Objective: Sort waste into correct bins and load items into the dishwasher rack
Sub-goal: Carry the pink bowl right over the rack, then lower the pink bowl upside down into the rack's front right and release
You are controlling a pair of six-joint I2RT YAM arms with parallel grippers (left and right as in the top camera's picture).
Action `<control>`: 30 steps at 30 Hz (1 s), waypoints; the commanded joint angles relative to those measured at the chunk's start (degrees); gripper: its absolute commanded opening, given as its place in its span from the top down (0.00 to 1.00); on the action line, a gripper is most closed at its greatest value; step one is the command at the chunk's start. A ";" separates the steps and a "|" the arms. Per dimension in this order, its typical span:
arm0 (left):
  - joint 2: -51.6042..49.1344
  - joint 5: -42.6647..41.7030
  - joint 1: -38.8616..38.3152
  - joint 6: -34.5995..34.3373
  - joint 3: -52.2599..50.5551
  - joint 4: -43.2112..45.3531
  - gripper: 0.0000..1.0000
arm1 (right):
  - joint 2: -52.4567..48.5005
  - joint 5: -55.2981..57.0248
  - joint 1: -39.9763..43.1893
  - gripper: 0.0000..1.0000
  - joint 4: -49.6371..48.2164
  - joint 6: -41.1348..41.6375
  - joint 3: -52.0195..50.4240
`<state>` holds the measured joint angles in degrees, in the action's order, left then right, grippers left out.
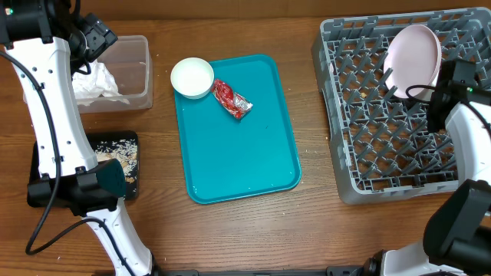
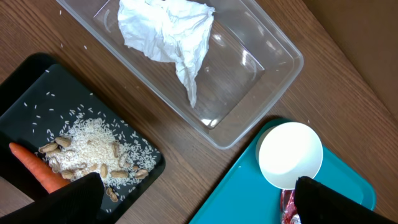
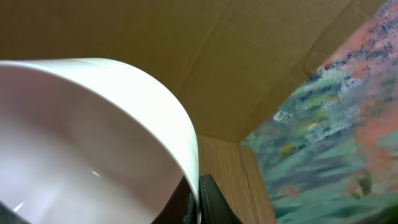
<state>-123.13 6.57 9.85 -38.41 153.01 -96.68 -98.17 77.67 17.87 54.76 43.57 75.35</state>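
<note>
Two robot arms work a wooden worktop strewn with tableware and scraps. On the right, the right jaws are pinched tight on the rim of a large pale pink plate, which stands tilted on edge over the far rows of the grey dishwasher rack; whether its lower edge rests between the pegs cannot be told. The right wrist view shows little beyond the plate's curved rim and the dark jaw tips clamped on it. At the far left, the left arm reaches over the clear plastic tub, its jaws spread wide and holding nothing, hanging well above it. A crumpled white napkin lies inside the tub, against its left end. The black tray, just nearer than the tub, holds a heap of beige crumbs and grains and, at one edge in the left wrist view, a small orange carrot; a few loose grains are scattered around the heap. On the teal tray in the middle, a small white bowl sits upright at the far left corner, overlapping the rim, and a shiny red wrapper lies just beside it, to its right.
</note>
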 commanded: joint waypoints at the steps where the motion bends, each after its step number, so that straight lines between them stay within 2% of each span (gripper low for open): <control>1: -0.55 -0.20 -0.13 1.14 -0.07 -0.11 0.00 | -0.37 2.45 -0.11 0.96 -4.37 -10.01 -2.71; 15: -0.57 -0.20 -0.13 1.14 -0.07 -0.11 0.00 | -0.39 -3.91 -0.33 0.96 -7.56 -12.17 -7.26; 30: -0.57 -0.20 -0.13 1.14 -0.07 -0.11 0.00 | -0.39 -11.87 -1.53 0.96 -2.89 -12.33 -7.26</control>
<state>-123.13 6.59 9.85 -38.41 153.01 -96.68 -98.52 69.84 17.32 51.48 32.16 68.18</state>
